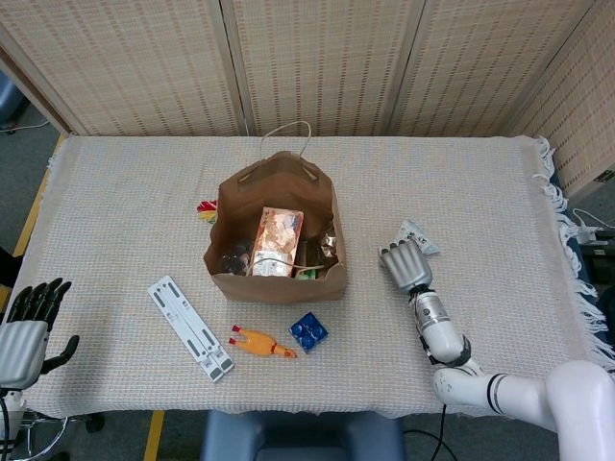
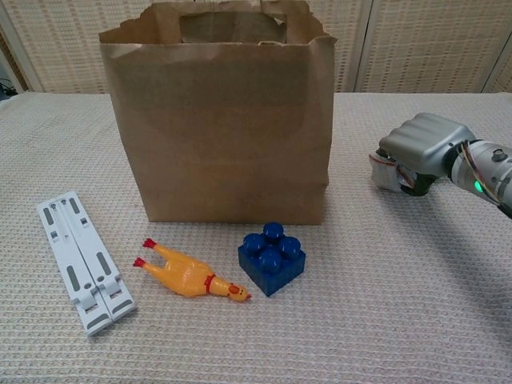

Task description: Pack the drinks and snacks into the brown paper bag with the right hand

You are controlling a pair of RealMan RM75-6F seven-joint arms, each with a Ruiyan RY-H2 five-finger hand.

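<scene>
Curling over the snack packet (image 2: 384, 171), the right robot hand (image 1: 406, 263) has its fingers closed around it on the desk (image 1: 500, 192), well right of the brown paper bag (image 2: 220, 120). Most of the packet is hidden under the robot hand: in the head view only a white crinkled corner (image 1: 420, 236) pokes out past the knuckles toward the far right, and in the chest view a pale end with a red edge shows at the left of the fist; its long axis cannot be told. The bag stands upright, mouth open, with an orange snack pack (image 1: 277, 240) and other items inside. The left robot hand (image 1: 27, 322) rests off the desk's near left corner, fingers apart, holding nothing.
</scene>
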